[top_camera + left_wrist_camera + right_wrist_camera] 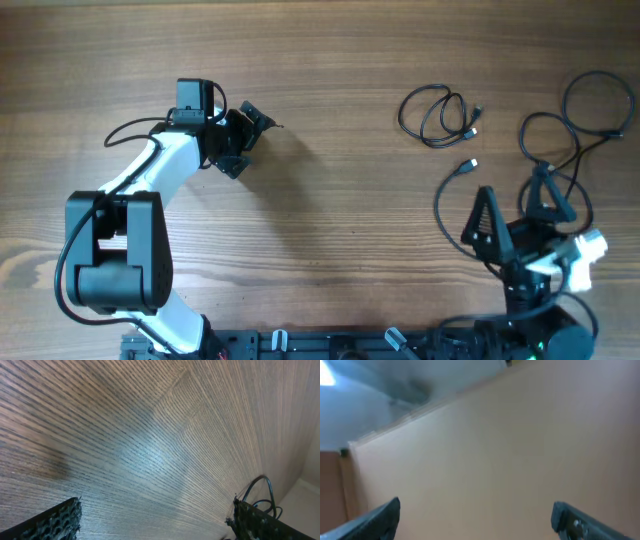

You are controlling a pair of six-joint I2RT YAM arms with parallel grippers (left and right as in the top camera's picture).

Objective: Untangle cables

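cables (578, 150) pass under right gripper (515, 182), that stretch hidden. plug ends (468, 165) left of right gripper too small to id. right wrist view blurred, fingers (375, 520) cut off at btm.

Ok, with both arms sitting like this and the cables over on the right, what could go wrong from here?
One: the long cable curves past both sides of the open right gripper, so a move there could snag and drag it.
Two: the small coiled cable lies close to the long one's plug end; dragging either might knot them together.
Three: the open left gripper is far across the table from both, so it likely faces a long reach.
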